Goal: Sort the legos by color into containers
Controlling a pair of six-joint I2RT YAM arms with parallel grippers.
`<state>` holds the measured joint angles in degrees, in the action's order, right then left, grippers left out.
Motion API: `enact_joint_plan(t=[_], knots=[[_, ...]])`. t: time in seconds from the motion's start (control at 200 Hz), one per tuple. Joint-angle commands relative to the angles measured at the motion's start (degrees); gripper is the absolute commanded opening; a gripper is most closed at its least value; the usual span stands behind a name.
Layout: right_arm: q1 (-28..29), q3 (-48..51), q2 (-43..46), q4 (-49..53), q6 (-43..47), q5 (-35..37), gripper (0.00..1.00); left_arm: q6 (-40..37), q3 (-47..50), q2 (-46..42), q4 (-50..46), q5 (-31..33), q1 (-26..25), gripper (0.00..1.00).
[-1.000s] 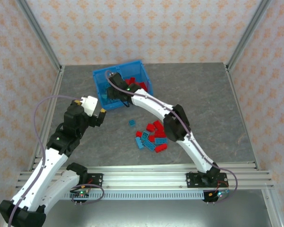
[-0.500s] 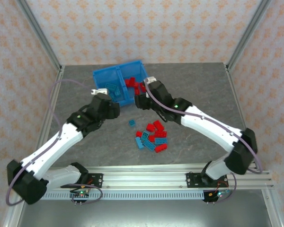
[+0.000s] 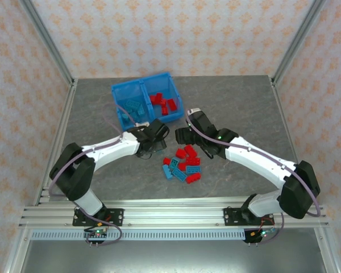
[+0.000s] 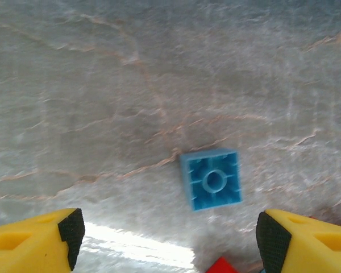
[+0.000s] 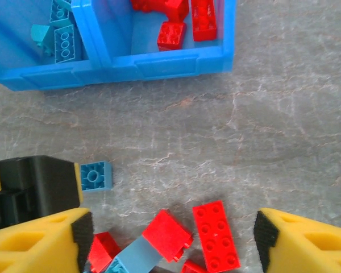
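Note:
The blue bin (image 3: 120, 101) has two containers: the left one holds teal legos (image 3: 135, 108), the right one red legos (image 3: 162, 102). A mixed red and teal pile (image 3: 183, 165) lies on the table. One teal brick (image 4: 210, 179) lies upside down just ahead of my left gripper (image 4: 170, 239), which is open and empty. It also lies left of the pile (image 5: 95, 176). My right gripper (image 5: 173, 242) hangs open above a red brick (image 5: 217, 236) at the pile's far edge, holding nothing.
The bin's near wall (image 5: 159, 65) stands a short way beyond both grippers. My left gripper's black and yellow body (image 5: 40, 182) sits close beside the right gripper's left finger. Grey table (image 3: 244, 108) stretches to the right, with metal frame posts at the edges.
Both arms have come away from the bin toward the pile. The left gripper now hovers by the lone teal brick. The right gripper's jaws have spread wide.

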<state>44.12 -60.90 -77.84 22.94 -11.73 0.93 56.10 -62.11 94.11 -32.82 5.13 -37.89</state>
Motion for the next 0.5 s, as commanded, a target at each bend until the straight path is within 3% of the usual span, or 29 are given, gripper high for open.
enact_joint_plan(t=[0.0,0.295,0.37,0.495], knots=[[-0.5,1.06,1.73,-0.52,1.21,0.98,0.78,1.24,-4.06,4.09,0.62,1.4,-0.43,0.83],[-1.93,2.09,3.62,1.63,2.98,1.59,0.83,1.24,-5.55,11.11,2.72,0.79,-0.34,0.77],[-2.08,2.43,4.88,2.64,3.42,2.33,0.83,1.97,-4.67,11.91,4.04,-0.1,-0.34,0.72],[-2.27,2.33,6.77,4.89,3.91,3.11,0.83,2.63,-3.48,12.51,5.56,-0.91,-0.32,0.53]])
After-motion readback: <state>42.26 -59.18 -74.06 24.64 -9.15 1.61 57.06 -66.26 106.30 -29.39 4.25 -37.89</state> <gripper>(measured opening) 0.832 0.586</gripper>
